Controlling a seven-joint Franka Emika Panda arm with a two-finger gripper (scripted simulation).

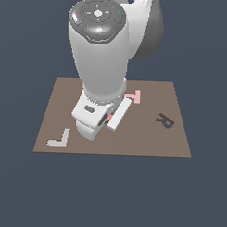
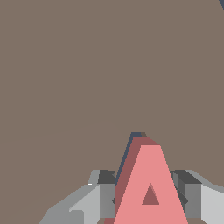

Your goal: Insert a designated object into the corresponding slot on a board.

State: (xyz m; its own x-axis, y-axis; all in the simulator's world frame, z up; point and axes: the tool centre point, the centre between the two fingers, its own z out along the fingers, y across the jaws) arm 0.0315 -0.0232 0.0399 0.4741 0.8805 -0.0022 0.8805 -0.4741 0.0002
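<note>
The salmon-red A block (image 2: 151,183) stands between my gripper (image 2: 148,194) fingers, which press on its two sides, so the gripper is shut on it. A thin dark strip of the slot (image 2: 133,142) shows along the block's edge and tip; the rest of the slot is hidden under the block. In the exterior view the arm covers the middle of the brown board (image 1: 147,139). Only a sliver of the red block (image 1: 111,118) shows at the gripper (image 1: 108,120), low over the board. I cannot tell how deep the block sits in the slot.
A pale pink T block (image 1: 133,96) lies just behind the gripper. A dark R-shaped recess (image 1: 164,121) sits toward the exterior view's right. A white L-shaped piece (image 1: 59,140) lies near the board's front corner on the exterior view's left.
</note>
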